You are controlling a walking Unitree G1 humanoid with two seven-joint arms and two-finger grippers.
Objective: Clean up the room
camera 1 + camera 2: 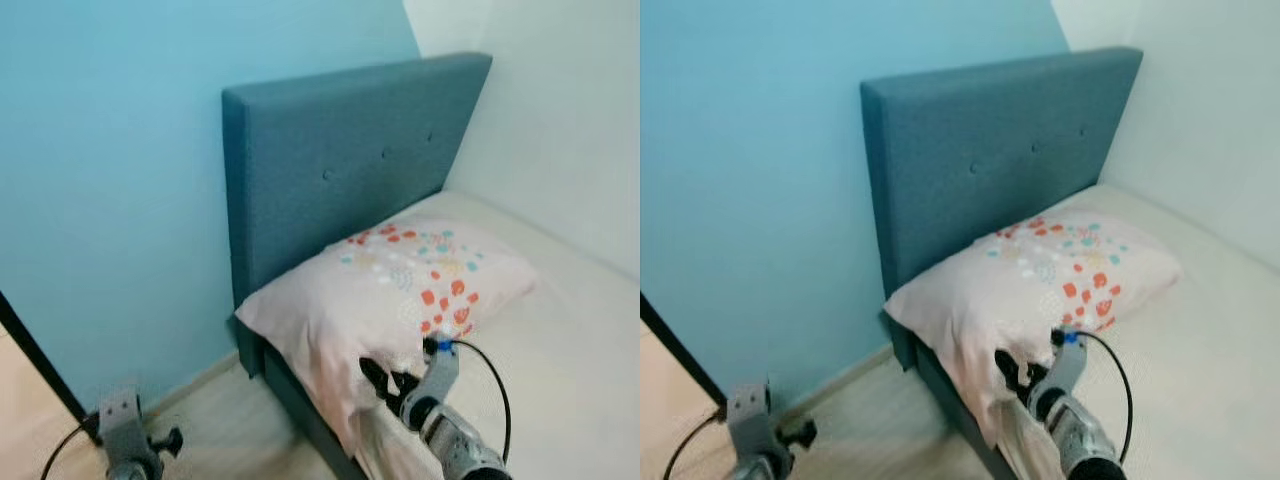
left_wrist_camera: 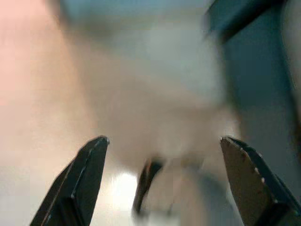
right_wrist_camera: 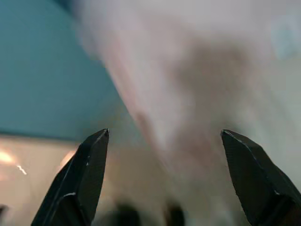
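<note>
A pale pink pillow (image 1: 395, 285) with red, teal and yellow spots lies at the head of the bed, against the blue-grey headboard (image 1: 340, 160). Its near corner hangs over the side of the mattress (image 1: 570, 350). My right gripper (image 1: 385, 378) is at that hanging corner, open, with the pillow's fabric (image 3: 188, 94) blurred close ahead between its fingers (image 3: 87, 174). My left gripper (image 2: 162, 183) hangs low beside the bed over the pale floor, open and holding nothing.
A light blue wall (image 1: 110, 180) runs behind the headboard, and a white wall (image 1: 560, 120) lines the far side of the bed. A dark frame edge (image 1: 35, 355) stands at the left. Pale wooden floor (image 1: 220, 420) lies between me and the bed.
</note>
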